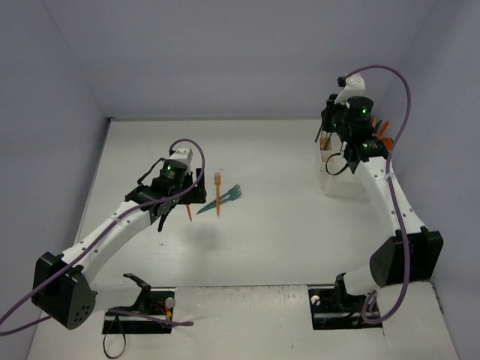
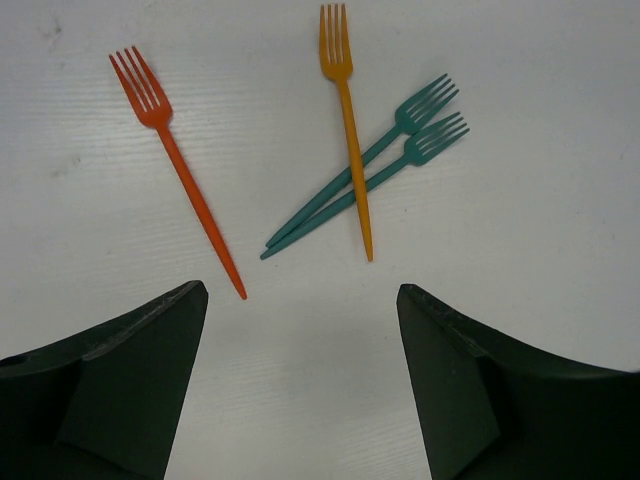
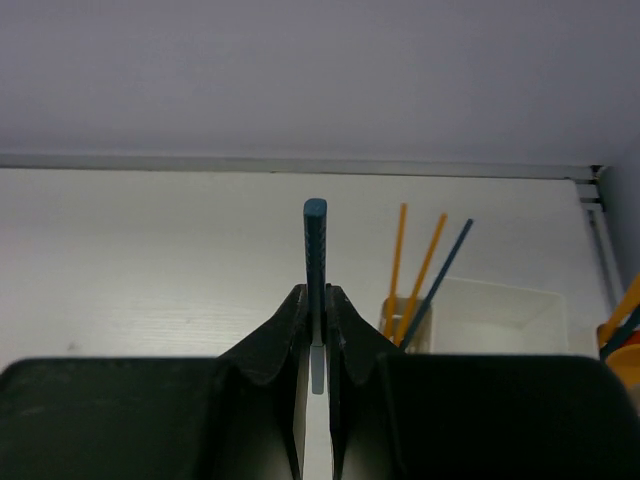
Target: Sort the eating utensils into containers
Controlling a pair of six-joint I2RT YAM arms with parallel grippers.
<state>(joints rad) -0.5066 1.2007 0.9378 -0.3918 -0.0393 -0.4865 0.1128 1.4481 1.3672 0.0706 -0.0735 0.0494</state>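
My left gripper [image 2: 302,300] hangs open over the bare table, nothing between its fingers. Just ahead of it lie a red-orange fork [image 2: 185,185], an orange fork [image 2: 350,140] and two teal forks [image 2: 390,138] [image 2: 390,170]; the orange one lies across the teal pair. From above, these forks [image 1: 217,193] sit mid-table, right of the left gripper [image 1: 174,204]. My right gripper [image 3: 314,295] is shut on a teal utensil [image 3: 315,240], seen edge-on and upright. It is held beside the white container [image 3: 500,310], where two orange handles [image 3: 398,260] and a teal one [image 3: 445,270] stand.
The white container [image 1: 341,184] stands at the far right by the side wall, under the right arm. More orange and teal utensils [image 1: 382,127] stick up behind the right gripper [image 1: 330,124]. Walls close the table at the back and on both sides.
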